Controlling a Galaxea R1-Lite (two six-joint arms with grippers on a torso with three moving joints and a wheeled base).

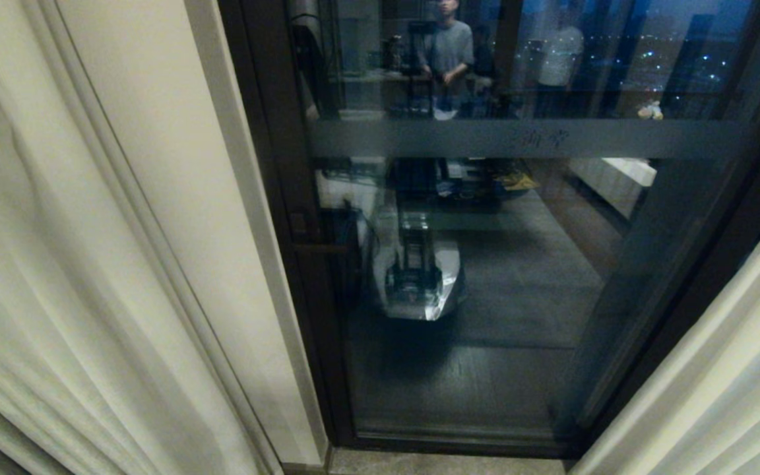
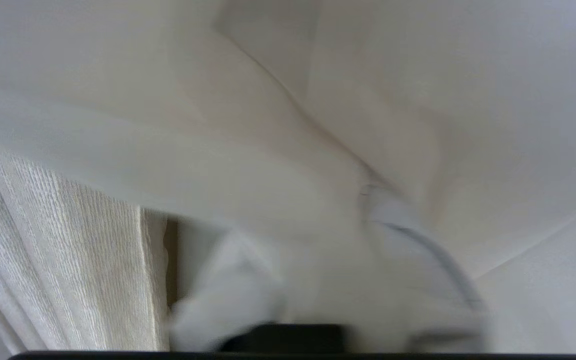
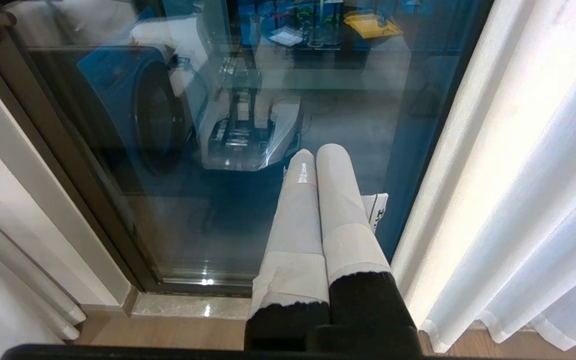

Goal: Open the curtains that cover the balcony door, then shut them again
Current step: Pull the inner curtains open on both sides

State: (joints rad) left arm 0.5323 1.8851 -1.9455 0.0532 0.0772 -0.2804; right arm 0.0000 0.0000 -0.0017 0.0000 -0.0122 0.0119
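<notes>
The curtains stand drawn apart in the head view, with the left panel point(image 1: 57, 277) bunched at the left and the right panel point(image 1: 723, 369) at the lower right. Between them the balcony door point(image 1: 485, 316) is uncovered: a dark frame and reflective glass with a grey band point(image 1: 525, 138). My left gripper point(image 2: 303, 215) is out of the head view. It sits against the left curtain point(image 2: 68, 260) with its white-taped fingers point(image 2: 418, 240) blurred and apart, and cream fabric fills the view around them. My right gripper point(image 3: 318, 150) hangs low before the glass point(image 3: 168, 200), shut and empty, beside the right curtain point(image 3: 533, 175).
A cream wall strip point(image 1: 175, 165) runs between the left curtain and the door frame. A stone threshold point(image 3: 188, 305) and wood floor point(image 3: 168, 335) lie below the door. The glass reflects my base point(image 1: 416, 277) and a standing person point(image 1: 449, 46). A round-fronted appliance point(image 3: 133, 105) shows in the glass.
</notes>
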